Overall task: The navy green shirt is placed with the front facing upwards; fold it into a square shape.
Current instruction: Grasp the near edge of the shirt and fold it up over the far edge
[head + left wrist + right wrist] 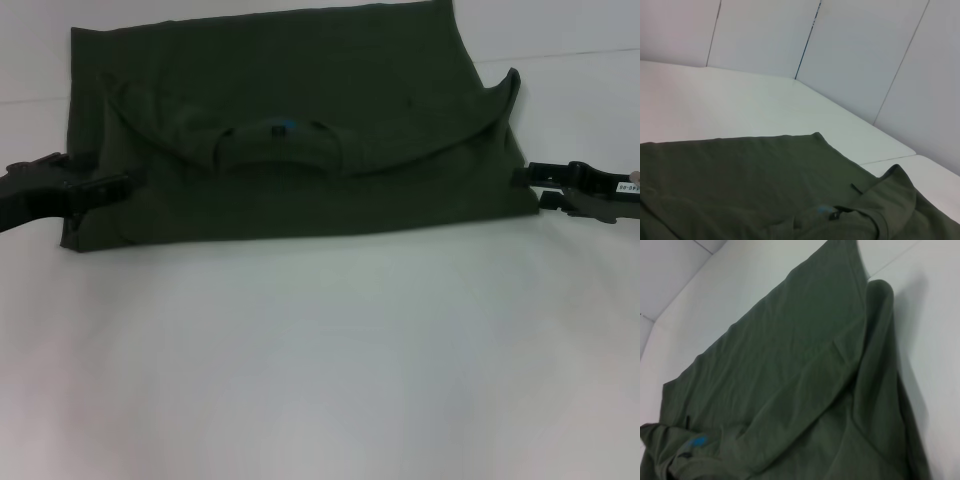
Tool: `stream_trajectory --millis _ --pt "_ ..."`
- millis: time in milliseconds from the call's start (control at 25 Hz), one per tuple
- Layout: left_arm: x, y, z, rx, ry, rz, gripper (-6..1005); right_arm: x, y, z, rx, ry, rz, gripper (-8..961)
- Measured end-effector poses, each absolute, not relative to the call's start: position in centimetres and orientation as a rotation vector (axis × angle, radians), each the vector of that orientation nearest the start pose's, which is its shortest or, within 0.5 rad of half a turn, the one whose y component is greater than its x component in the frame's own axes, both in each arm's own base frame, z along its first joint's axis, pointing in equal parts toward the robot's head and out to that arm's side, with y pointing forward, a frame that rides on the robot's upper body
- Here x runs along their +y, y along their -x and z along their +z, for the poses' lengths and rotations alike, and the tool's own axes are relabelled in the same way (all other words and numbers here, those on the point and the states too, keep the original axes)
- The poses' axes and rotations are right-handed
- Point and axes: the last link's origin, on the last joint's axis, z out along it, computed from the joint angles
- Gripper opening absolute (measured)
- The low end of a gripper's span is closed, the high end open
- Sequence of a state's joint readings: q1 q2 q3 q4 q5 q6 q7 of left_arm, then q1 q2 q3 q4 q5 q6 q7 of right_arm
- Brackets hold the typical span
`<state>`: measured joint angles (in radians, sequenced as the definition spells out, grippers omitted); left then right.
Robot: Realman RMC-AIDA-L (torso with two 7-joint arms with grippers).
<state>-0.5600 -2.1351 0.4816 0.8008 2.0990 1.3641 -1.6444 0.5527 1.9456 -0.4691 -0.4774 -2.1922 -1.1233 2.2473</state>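
**Shirt half-folded, both tools at its sides**

Shirt [300, 140] lies across the far part of the white desk [320, 380], plain side up, its collar [285, 150] and shoulders turned over onto the body. The left tool [110, 185] sits at the left edge, the right tool [535, 180] at the right; whether either pinches cloth I cannot tell. The right sleeve corner [508, 88] curls up, so I'd flatten it before the next fold, keeping both sides level.
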Motion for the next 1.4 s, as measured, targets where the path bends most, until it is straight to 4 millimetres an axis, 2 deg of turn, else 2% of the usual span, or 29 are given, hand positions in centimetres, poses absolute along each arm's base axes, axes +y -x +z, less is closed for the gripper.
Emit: stream_trajectory --millis 560,1080,1400 --pt "37.0 27.6 3.3 -0.928 2.337 -0.666 888 36.6 -36.2 4.5 1.805 1.753 0.622 669" --pt "37.0 27.6 3.4 -0.927 2.336 -0.665 887 36.8 -35.5 3.3 1.790 1.769 0.631 640" --pt "37.0 27.6 3.4 -0.929 2.335 -0.664 887 36.8 -35.4 3.2 1.792 1.773 0.638 622"
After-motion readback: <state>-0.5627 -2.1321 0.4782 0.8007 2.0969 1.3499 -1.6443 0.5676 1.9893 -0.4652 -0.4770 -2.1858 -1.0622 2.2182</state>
